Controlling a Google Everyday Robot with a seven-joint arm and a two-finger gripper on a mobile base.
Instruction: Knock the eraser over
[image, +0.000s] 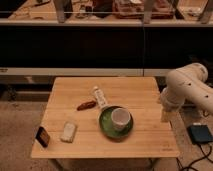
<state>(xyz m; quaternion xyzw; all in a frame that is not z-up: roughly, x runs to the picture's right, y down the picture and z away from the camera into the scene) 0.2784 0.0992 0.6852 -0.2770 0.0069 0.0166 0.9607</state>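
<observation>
The eraser (43, 136), a small dark block with an orange-brown face, stands upright near the front left corner of the wooden table (145, 90). A pale whitish pad (68, 132) lies just to its right. The white arm (187, 87) hangs at the right of the table. Its gripper (164, 114) points down beside the table's right edge, far from the eraser.
A green plate (107, 128) holding a white cup (120, 118) sits at the middle right. A reddish-brown elongated object (86, 105) and a white tube (99, 96) lie at the centre. A blue object (200, 134) lies on the floor at right. A dark counter runs behind.
</observation>
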